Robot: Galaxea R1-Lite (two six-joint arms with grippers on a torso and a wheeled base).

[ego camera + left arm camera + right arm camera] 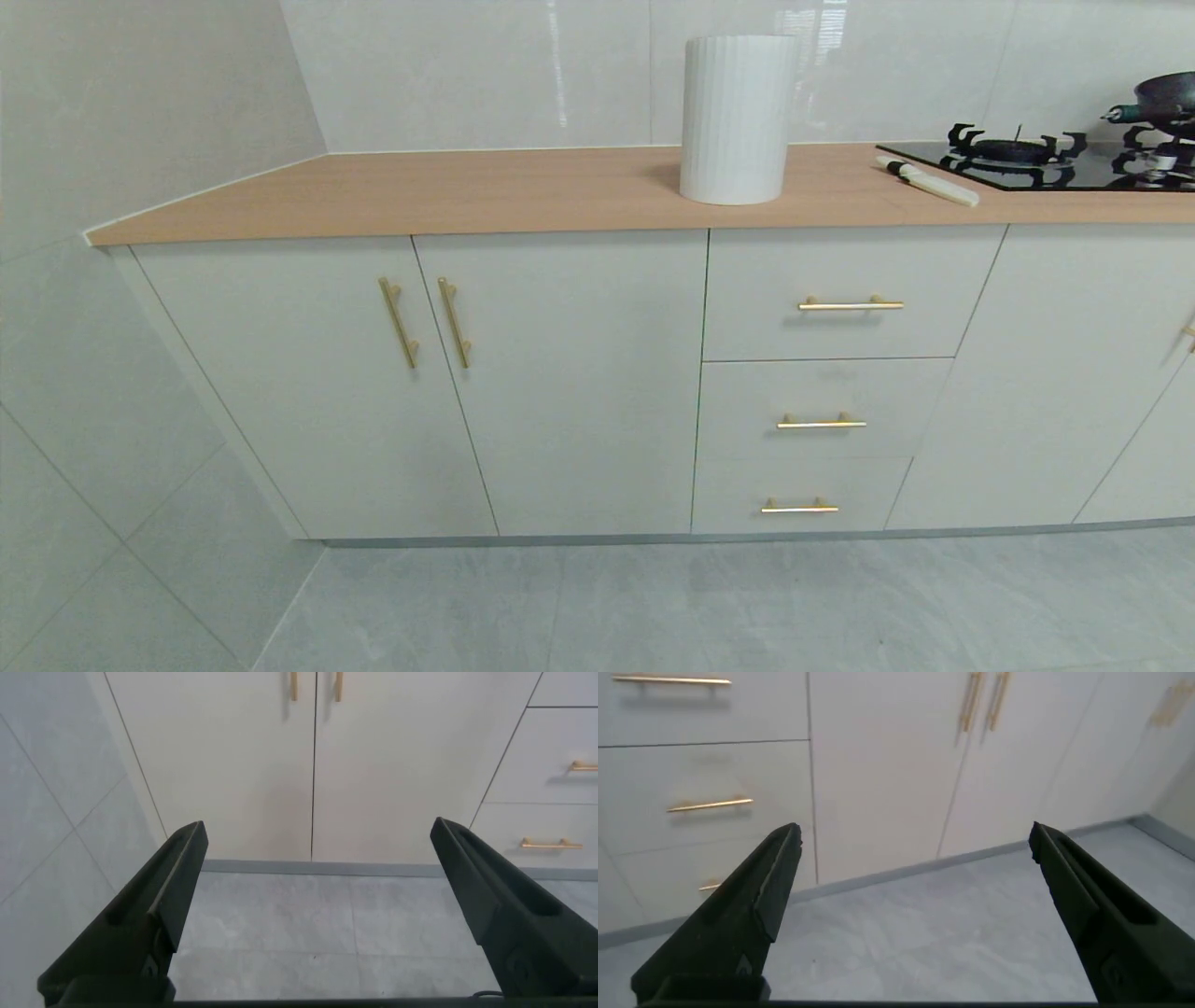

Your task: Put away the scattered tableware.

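A pale-handled utensil [926,180], seemingly a knife though its blade is hard to make out, is seen lying on the countertop [467,191] just beside the hob [1036,163], well apart from both grippers. The left gripper [318,831] is held wide open and empty, low before the cabinet doors [215,756]. The right gripper [915,833] is likewise spread wide, with nothing gripped, before the drawers [701,775]. A ribbed white holder [735,119] is stood on the countertop near the utensil.
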